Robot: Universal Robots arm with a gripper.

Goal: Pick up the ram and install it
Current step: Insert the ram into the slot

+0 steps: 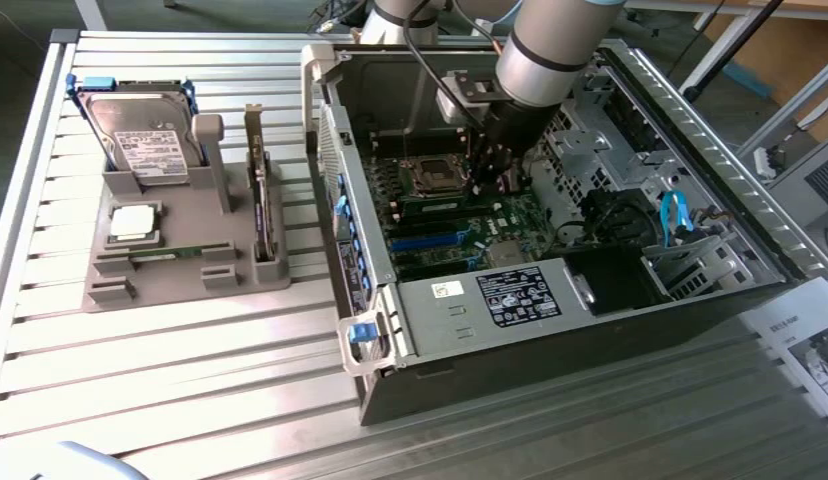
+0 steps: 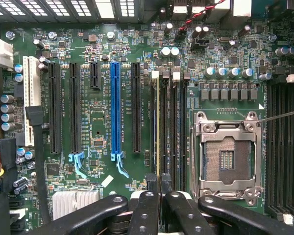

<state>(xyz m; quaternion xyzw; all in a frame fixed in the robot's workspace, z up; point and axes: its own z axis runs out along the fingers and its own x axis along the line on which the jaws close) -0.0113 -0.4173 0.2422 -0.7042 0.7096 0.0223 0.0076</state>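
The ram [image 2: 158, 127] shows edge-on as a thin yellowish line between my fingertips [image 2: 151, 193]. My gripper [image 2: 158, 188] is shut on it. The stick lines up with the outermost of the black memory slots [image 2: 172, 122], beside the open processor socket [image 2: 228, 156]. Whether it rests in the slot or hangs just above it I cannot tell. In the exterior view the arm reaches down into the open computer case [image 1: 374, 300], with the gripper [image 1: 492, 182] close over the green motherboard [image 1: 454, 225].
A blue expansion slot [image 2: 115, 107] and black ones lie beside the memory slots. Case walls, cables and a drive cage [image 1: 681, 250] hem in the arm. On the exterior view's left a grey holder [image 1: 161, 285] carries a hard drive [image 1: 145, 140], a square processor [image 1: 131, 222] and an upright card [image 1: 261, 190].
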